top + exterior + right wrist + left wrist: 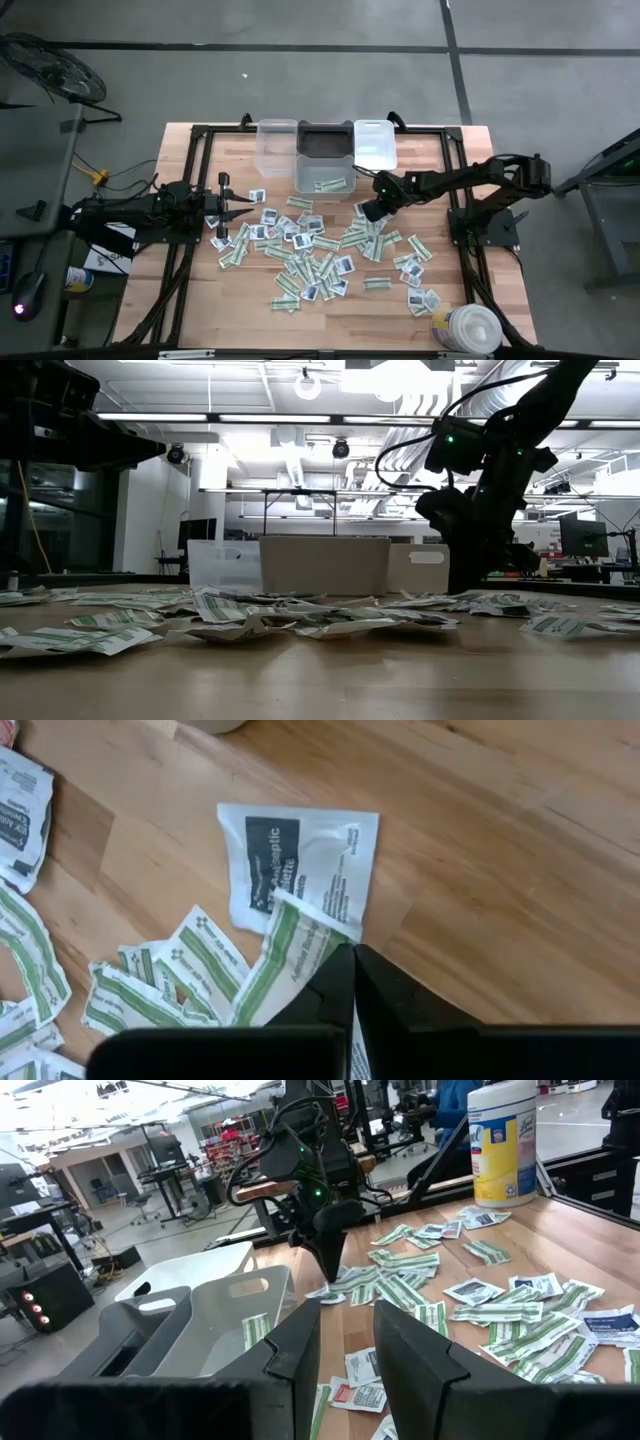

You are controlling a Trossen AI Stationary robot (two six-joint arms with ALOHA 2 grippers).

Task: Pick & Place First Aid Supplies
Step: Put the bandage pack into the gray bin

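Right gripper (352,960): fingers clenched at the table, pinching the end of a green-and-white strip (285,955) that overlaps a white packet (300,855) near the clear bin (322,172); step in hand, judged: pick; next move calls for a straight lift, then carry to the bin; left gripper (243,209) waits partly open above the pile's left edge, holding nothing.

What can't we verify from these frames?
- Whether the shut right gripper actually pinches the green-striped packet: right wrist view, fingers cover the packet's end.
- Packet print: high view, too small.
- Contents of the bins: low view, walls hide them.
- Left gripper hold: left wrist view, nothing visible between fingers.
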